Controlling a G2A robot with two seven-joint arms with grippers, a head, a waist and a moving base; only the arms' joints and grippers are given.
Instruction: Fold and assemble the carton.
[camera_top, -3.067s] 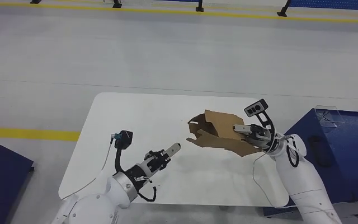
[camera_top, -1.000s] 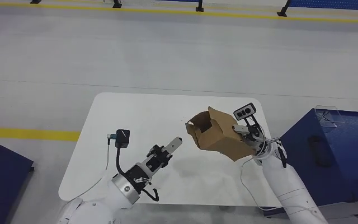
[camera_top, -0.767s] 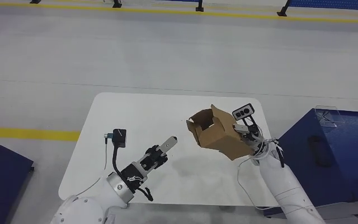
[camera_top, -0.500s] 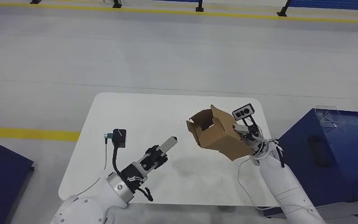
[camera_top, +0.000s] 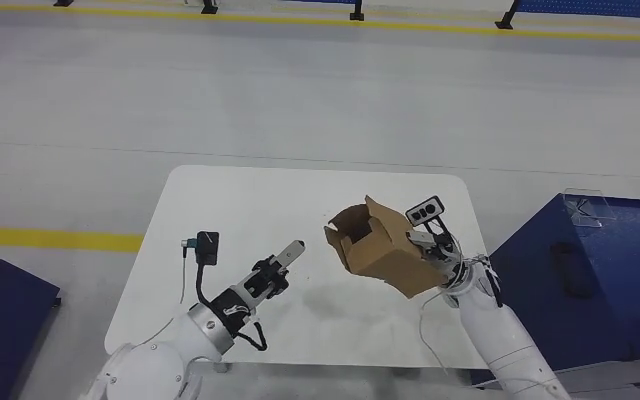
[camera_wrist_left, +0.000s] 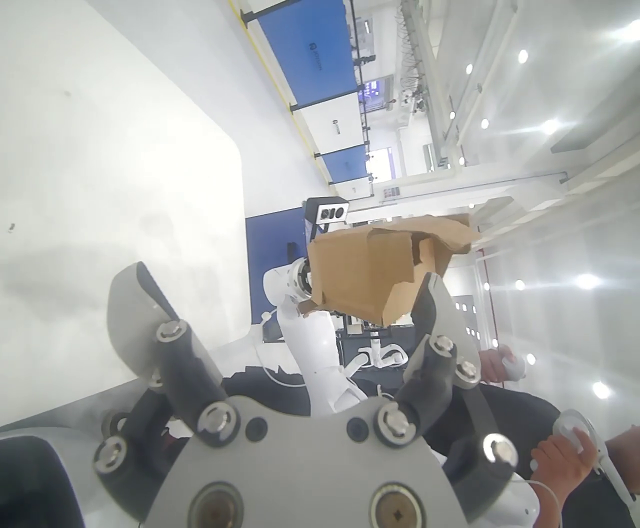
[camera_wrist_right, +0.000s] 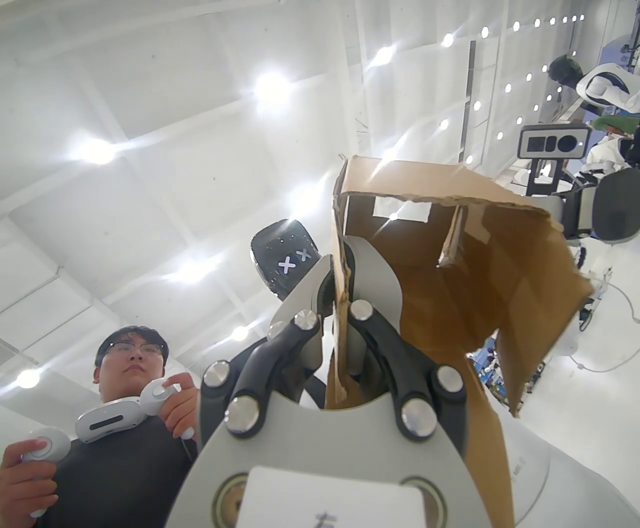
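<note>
Here the carton (camera_top: 380, 255) is a brown cardboard box, only half formed, and it hangs in the air above the right part of the white bench (camera_top: 240, 200), not touching the top. Its walls stand as a squarish tube, tilted, with the open mouth turned toward the left arm (camera_top: 190, 335) and the middle of the bench. Short flaps around that mouth hang loose and unfolded, and one longer flap sticks up past the wall on the far side. From the right wrist the inside of the carton (camera_wrist_right: 475, 290) shows plain brown. It has ragged, torn-looking edges, a loose inner flap and a small rectangular gap at the far end where light comes through. The right jaws are closed on the carton: they pinch the edge of one wall, one of the fingers (camera_wrist_right: 375, 272) inside the box and the other outside, with the cardboard tight between them. The right arm (camera_top: 485, 320) rises from the near right corner of the bench to that grip. The left jaws stand wide open and hold nothing. From the left wrist their two fingers (camera_wrist_left: 150, 305) are spread well apart, with the carton (camera_wrist_left: 365, 270) farther off beyond them. In the top view the left jaws point at the open mouth, near it but with a gap between. A blue cabinet (camera_top: 575, 265) stands just beside the bench on the right.
</note>
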